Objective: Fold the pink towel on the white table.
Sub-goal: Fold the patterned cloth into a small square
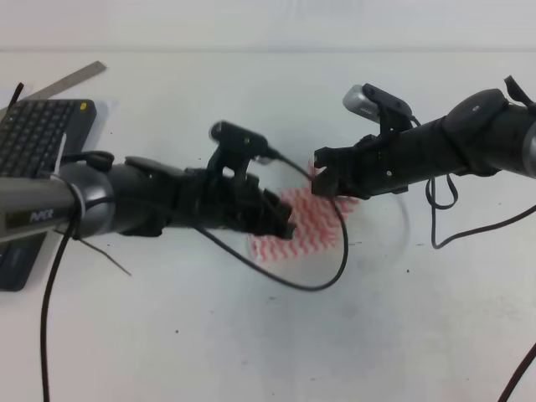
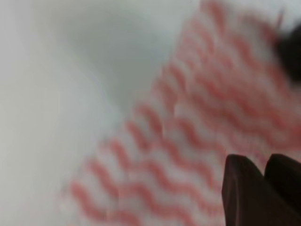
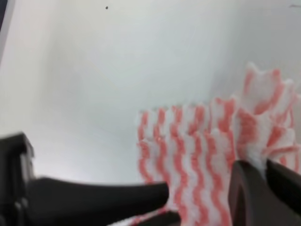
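right gripper pinching pink towel edge | left gripper closure unclear | white table

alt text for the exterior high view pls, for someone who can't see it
Two black robot arms meet over a pink towel lying on the white table; the left pincer sits at its left edge and the right pincer at its upper right corner. A black keyboard lies at the far left, and cables trail from both arms.
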{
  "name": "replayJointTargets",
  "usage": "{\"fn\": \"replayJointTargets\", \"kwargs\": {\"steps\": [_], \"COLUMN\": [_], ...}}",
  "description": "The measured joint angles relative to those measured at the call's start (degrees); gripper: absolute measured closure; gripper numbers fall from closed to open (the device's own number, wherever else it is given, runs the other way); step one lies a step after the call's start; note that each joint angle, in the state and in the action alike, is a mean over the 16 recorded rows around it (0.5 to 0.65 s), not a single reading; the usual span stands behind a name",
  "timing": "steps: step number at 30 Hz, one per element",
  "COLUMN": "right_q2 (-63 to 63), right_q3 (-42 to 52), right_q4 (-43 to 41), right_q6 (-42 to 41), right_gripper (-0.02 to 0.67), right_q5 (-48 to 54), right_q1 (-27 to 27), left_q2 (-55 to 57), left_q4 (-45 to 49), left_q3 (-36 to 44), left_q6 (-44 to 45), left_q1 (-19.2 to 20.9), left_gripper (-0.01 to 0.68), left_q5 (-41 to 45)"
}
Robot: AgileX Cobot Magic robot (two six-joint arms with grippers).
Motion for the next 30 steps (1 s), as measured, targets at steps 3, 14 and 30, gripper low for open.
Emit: {"fn": "replayJointTargets", "kwargs": {"steps": [3, 14, 30], "right_q2": [-0.04, -0.04, 0.0], "right_q3": [0.0, 0.01, -0.66], "right_q4": [0.0, 0.31, 1.13], "right_q6": [0.0, 0.02, 0.1], "right_gripper": [0.649, 0.65, 0.649], "right_q5": [0.12, 0.76, 1.01], "right_q1": [0.0, 0.03, 2.03], "left_q2": [-0.21, 0.02, 0.71], "left_q4": [1.73, 3.28, 3.01], "left_q3": [0.85, 2.41, 2.38], "left_q6": [-1.94, -3.55, -3.07], "left_q1": [0.0, 0.0, 0.0], "left_gripper": [0.664, 0.664, 0.664], "left_q5": [-0.41, -2.98, -3.91]}}
